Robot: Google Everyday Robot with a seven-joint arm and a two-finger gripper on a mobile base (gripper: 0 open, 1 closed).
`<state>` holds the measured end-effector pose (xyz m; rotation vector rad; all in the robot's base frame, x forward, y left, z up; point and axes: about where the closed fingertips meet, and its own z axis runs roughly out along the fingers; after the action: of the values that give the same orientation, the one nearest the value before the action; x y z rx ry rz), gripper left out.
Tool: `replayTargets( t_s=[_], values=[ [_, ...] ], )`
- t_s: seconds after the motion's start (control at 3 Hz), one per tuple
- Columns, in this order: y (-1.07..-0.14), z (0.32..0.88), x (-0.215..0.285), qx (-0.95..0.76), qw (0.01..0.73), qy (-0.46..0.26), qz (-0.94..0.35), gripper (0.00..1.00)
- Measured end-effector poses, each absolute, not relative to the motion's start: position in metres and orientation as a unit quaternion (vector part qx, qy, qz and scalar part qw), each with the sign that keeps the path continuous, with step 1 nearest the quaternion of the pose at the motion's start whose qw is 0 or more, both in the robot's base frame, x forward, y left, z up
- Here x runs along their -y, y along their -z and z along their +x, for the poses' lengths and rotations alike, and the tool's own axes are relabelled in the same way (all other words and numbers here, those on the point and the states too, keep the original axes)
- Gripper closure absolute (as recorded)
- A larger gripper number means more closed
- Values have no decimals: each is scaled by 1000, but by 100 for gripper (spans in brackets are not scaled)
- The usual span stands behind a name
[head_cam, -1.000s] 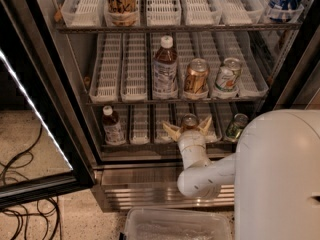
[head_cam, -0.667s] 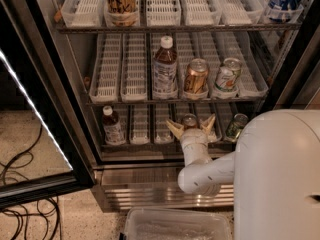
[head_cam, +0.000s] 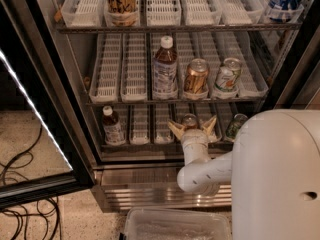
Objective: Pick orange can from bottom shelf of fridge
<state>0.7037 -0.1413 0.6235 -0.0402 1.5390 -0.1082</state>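
Observation:
The fridge (head_cam: pixel 150 186) stands open. On its bottom shelf (head_cam: pixel 140 129) a small can with a silver top (head_cam: pixel 189 119) stands in a white lane tray; its body looks orange-brown and is mostly hidden by my wrist. I take it for the orange can. My gripper (head_cam: pixel 192 126) is open at the shelf front, and its tan fingers (head_cam: pixel 175 129) stand on either side of that can without closing on it.
A brown bottle (head_cam: pixel 113 126) and a green-and-silver can (head_cam: pixel 235 125) also stand on the bottom shelf. The rack above holds a tea bottle (head_cam: pixel 165 69), a copper can (head_cam: pixel 195 76) and a white can (head_cam: pixel 228 75). The glass door (head_cam: pixel 30 109) hangs open at left. A clear bin (head_cam: pixel 175 226) sits below.
My gripper has moved a little deeper into the bottom shelf, so its open fingers now flank the can more closely. Nothing else has moved.

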Motion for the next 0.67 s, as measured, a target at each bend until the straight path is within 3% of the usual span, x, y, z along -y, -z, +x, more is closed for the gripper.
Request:
replayTargets(
  t_s=[0.67],
  values=[
    [-612,705,129,-703,710,33,-32,42]
  ],
)
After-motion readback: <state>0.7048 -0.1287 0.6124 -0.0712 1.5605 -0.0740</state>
